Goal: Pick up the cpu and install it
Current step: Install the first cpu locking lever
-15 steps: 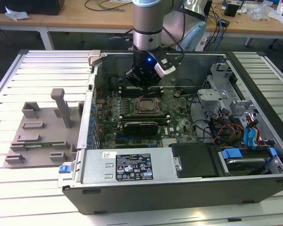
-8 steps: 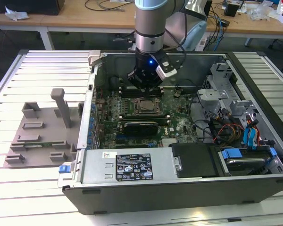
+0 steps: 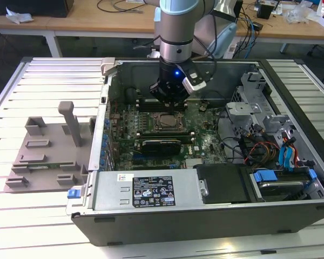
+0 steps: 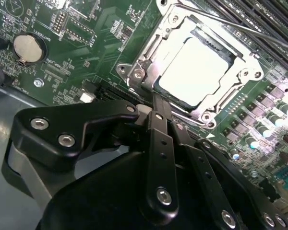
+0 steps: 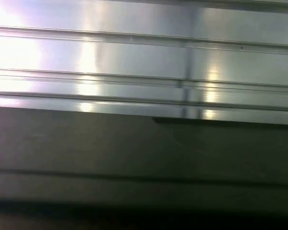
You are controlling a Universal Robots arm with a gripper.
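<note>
Slatted metal tabletop [image 3: 54,81] carries an open computer case. Flat silver-topped square cpu [image 4: 194,72] sits in the motherboard socket. Black end effector [image 4: 156,112], fingers together and grasping nothing, hovers just beside it. Judgement: seating stage; any release must lift clear vertically.

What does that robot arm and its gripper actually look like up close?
The arm is a silver-grey tube with a pale blue joint cap, a small blue light lower down. Its gripper is matte black, built of flat linked bars held by shiny round screws.
</note>
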